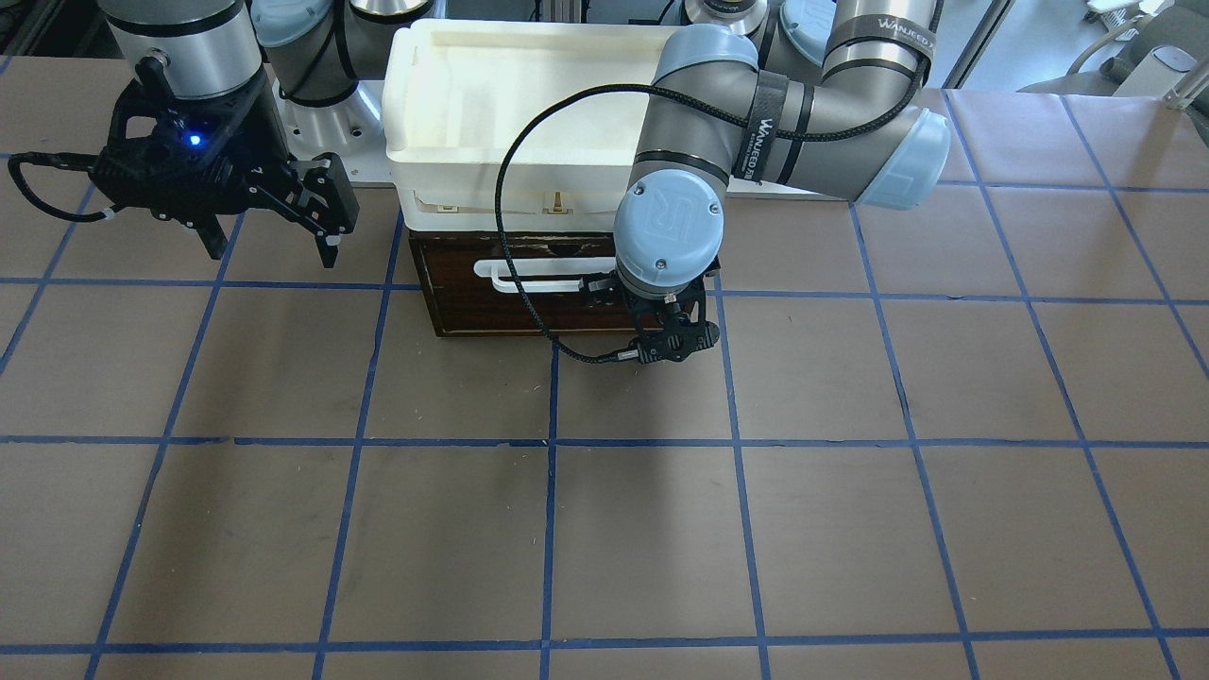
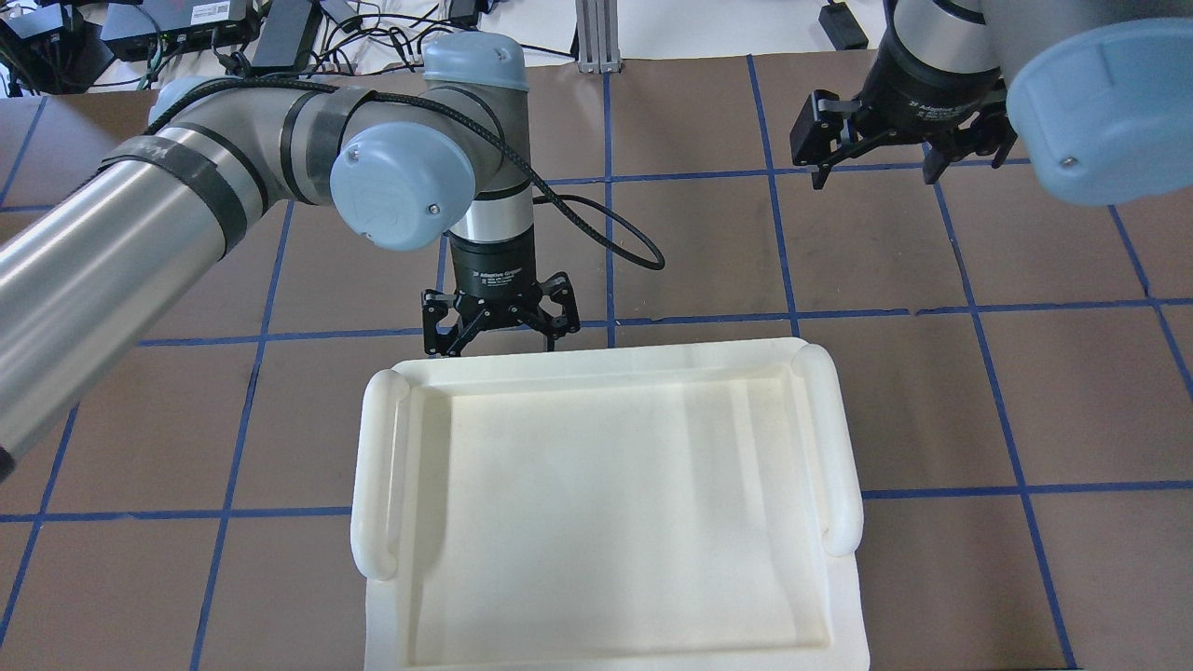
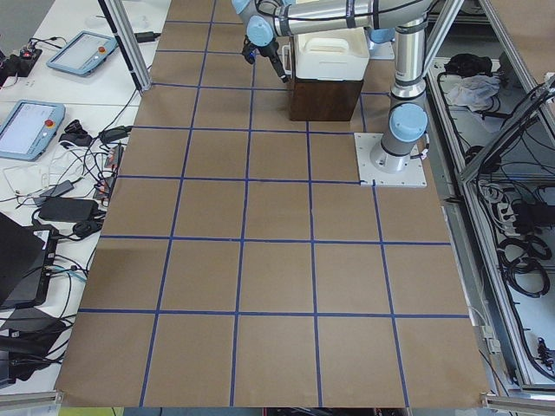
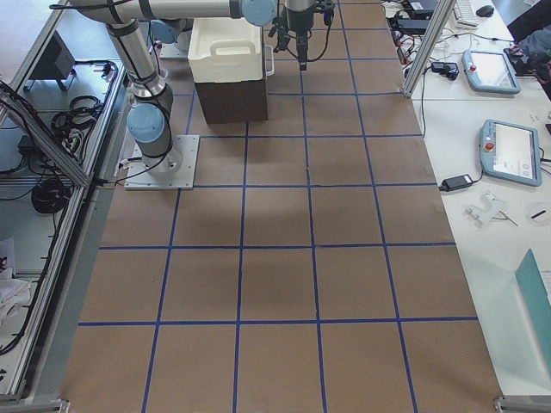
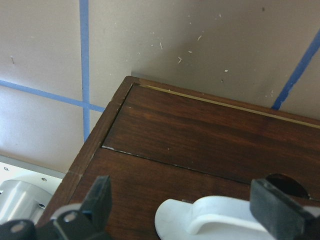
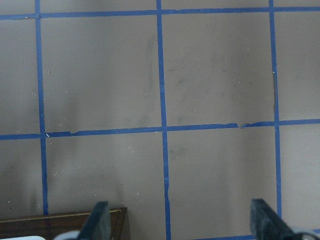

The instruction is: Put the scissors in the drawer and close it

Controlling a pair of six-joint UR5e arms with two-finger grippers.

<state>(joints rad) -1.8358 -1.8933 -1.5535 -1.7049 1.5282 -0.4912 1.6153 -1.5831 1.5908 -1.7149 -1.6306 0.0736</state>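
**Brown drawer front flush, left gripper spread at its handle**

Brown paper with a blue tape grid covers the bench [image 1: 850, 529]. In the front-facing view, a white tray [image 1: 491, 94] rests on top of a dark wooden cabinet [image 3: 324, 102] at upper centre. The drawer [image 1: 472, 307] sits under the tray, its dark front level with the cabinet frame, and the side views show nothing jutting out. The left arm bends in from the upper right of that view. The left gripper [image 2: 492, 340] faces the drawer front with its fingers spread on either side of one end of the white bar handle [image 5: 210, 220], and no contact with it shows. The right gripper [image 1: 271, 241] hangs at upper left, jaws wide apart above bare bench, well clear of the drawer.
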